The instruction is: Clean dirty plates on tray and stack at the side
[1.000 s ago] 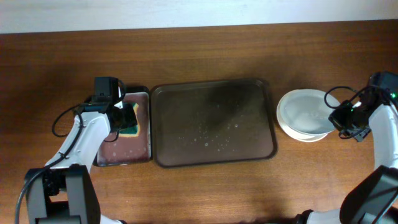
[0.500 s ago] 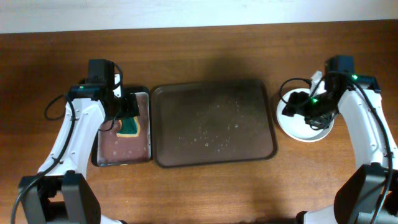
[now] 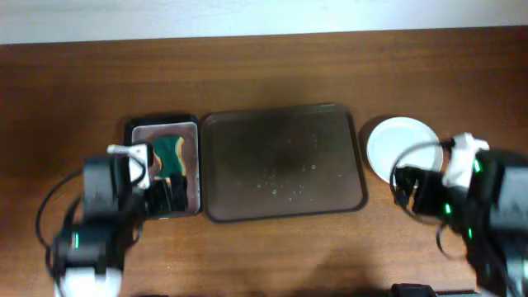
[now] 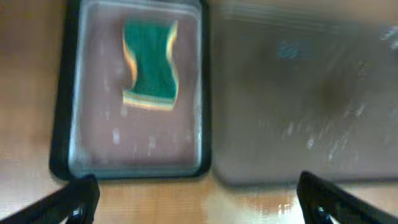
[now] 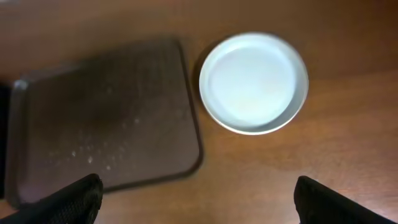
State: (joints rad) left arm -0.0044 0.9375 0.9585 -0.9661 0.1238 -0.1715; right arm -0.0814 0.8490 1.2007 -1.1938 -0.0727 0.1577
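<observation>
Left pincer (image 4: 198,180) and right pincer (image 5: 198,182): both spread wide, empty.
Plates (image 5: 254,82) sit just right of the wet tray (image 5: 93,118).

tray (image 3: 280,124): dark brown, table centre, droplets scattered on it.
plates (image 3: 402,147): white, round, on the table just right of tray.
sponge (image 3: 171,155): green, in sponge tray (image 3: 191,169), left of tray.
left arm (image 3: 103,198), right arm (image 3: 478,190): near edge, blurred.

no legible text, labels, brands or numbers anywhere
</observation>
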